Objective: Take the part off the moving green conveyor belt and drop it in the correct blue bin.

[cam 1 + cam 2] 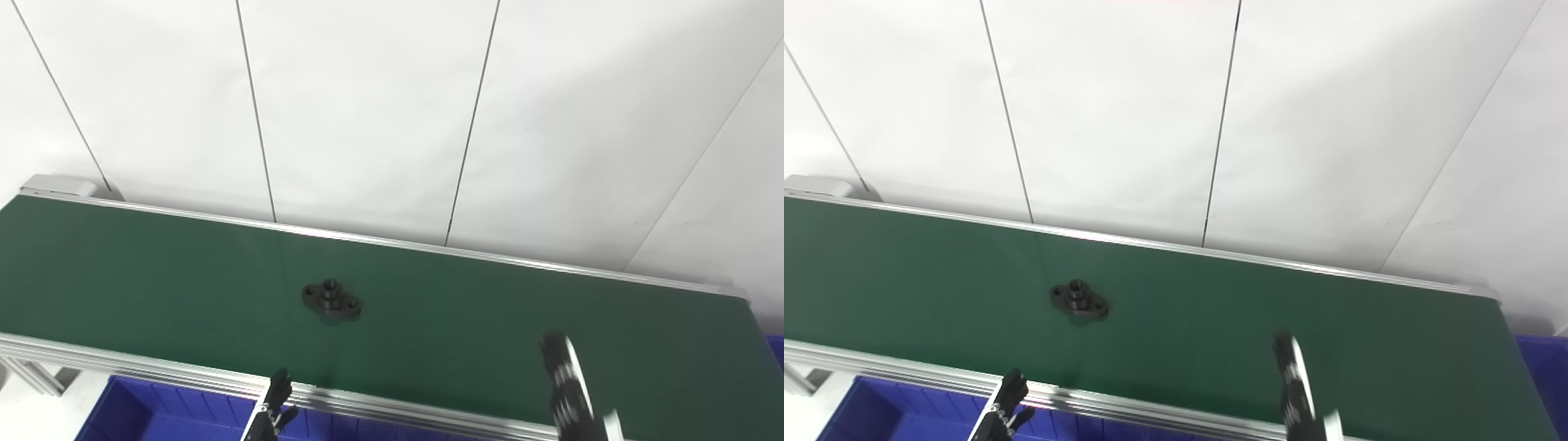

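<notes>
While the black flange part (pixel 331 301) lies flat near the middle of the green conveyor belt (pixel 153 282), neither of our hands touches it. It has an oval base with a hole at each end and a short raised hub in the centre. We judge it to be rigid and fairly dense for its bulk, probably metal or hard plastic, so it should not deform, though its smooth faces could slip. The hub looks like the best place to pinch, or else the narrow waist of the base. Our right hand (pixel 566 386) is raised over the belt's near side, well apart from the part; it is blurred, so we cannot tell how its fingers are set. Our left hand (pixel 272 407) sits low at the near rail (pixel 153 367), above a blue bin (pixel 141 410), fingers extended and holding nothing.
</notes>
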